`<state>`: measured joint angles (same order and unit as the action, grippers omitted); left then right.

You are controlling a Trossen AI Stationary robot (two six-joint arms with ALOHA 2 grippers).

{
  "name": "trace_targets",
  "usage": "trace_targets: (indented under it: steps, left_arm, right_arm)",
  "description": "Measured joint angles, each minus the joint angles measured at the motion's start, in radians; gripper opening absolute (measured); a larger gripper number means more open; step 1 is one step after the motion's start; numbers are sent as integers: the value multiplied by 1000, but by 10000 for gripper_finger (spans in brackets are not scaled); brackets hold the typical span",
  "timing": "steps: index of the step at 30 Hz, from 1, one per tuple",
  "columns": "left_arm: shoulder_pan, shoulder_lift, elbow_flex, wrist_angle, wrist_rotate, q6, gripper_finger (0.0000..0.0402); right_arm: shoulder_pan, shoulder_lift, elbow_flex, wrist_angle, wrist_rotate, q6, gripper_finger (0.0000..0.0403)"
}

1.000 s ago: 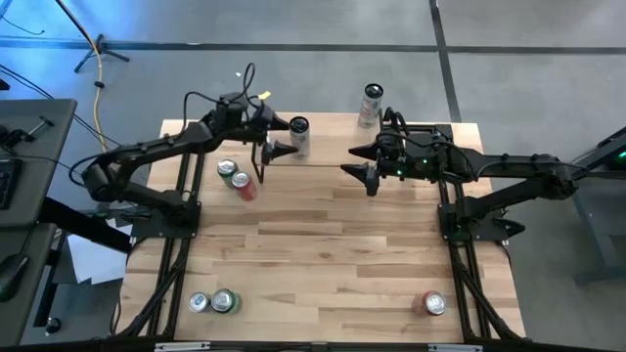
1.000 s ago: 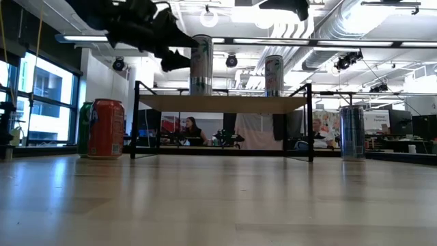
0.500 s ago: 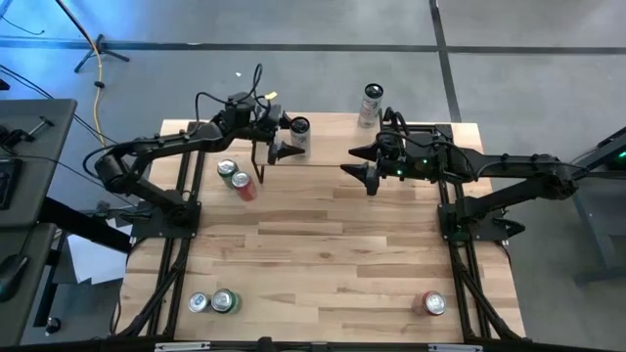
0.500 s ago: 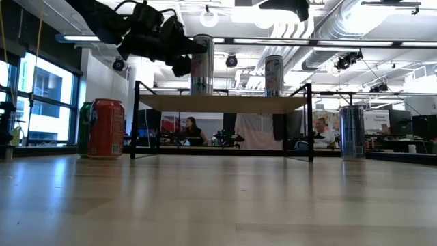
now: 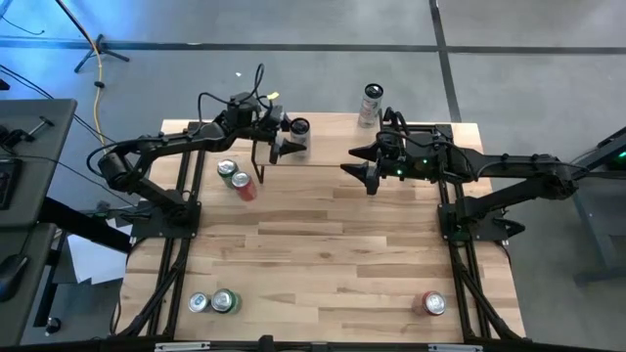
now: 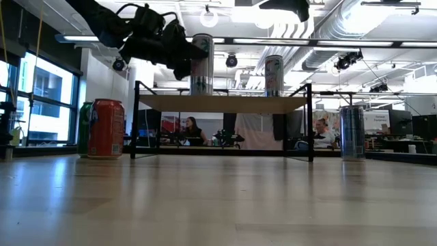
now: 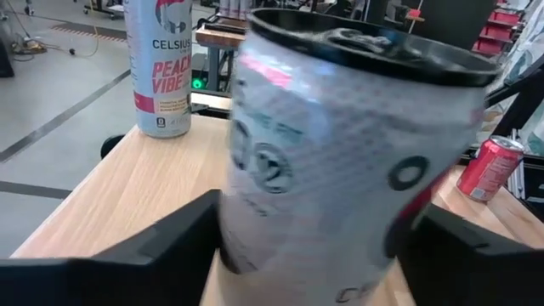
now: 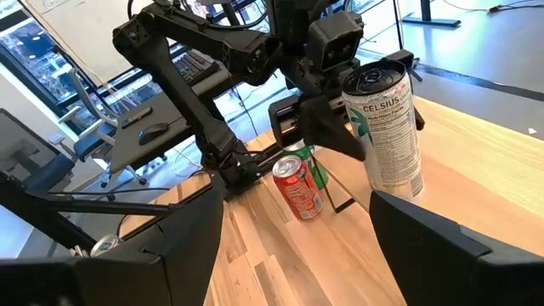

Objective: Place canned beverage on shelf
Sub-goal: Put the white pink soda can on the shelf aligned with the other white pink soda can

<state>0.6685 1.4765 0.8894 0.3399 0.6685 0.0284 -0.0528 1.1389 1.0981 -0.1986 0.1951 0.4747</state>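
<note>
At left end of shelf [image 5: 333,144]: tall white can [image 5: 299,128] upright on the board, long axis vertical, base fully on the wood in low view. 2nd tall can [image 6: 274,75] upright further along the same board, well apart from the 1st.

Left gripper [image 5: 288,138] level with upper half of the white can, reaching in sideways from the left-arm side. Fingers [image 7: 183,242] parted to about can width, 1 either side of the can body. Gap or contact at the fingers: cannot tell from wrist view; no sign of lift.

Right gripper [image 5: 368,172] above the shelf's front edge near the middle, spread wide, holding nothing, waiting.

Key relation: can directly between the left fingers, axis at right angles to the approach line. Left arm clearly nearer; right arm out of play.

Judgement: can already placed. Left fingers closing on it, no pull-back yet.
</note>
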Motion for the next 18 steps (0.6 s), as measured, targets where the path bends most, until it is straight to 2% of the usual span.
trace_targets:
  steps: [5,9,15,18]
  left_arm:
    - [0,0,0,3,-1,2,186]
    - [9,-4,0,5,-33,-5,185]
    - [13,-39,-1,16,-271,-26,185]
    - [-7,-51,-1,18,-343,-73,192]
  right_arm:
    - [0,0,0,0,0,-1,282]
    - [0,0,0,0,0,-1,282]
    - [0,0,0,0,5,-3,282]
    - [0,0,0,0,44,-3,282]
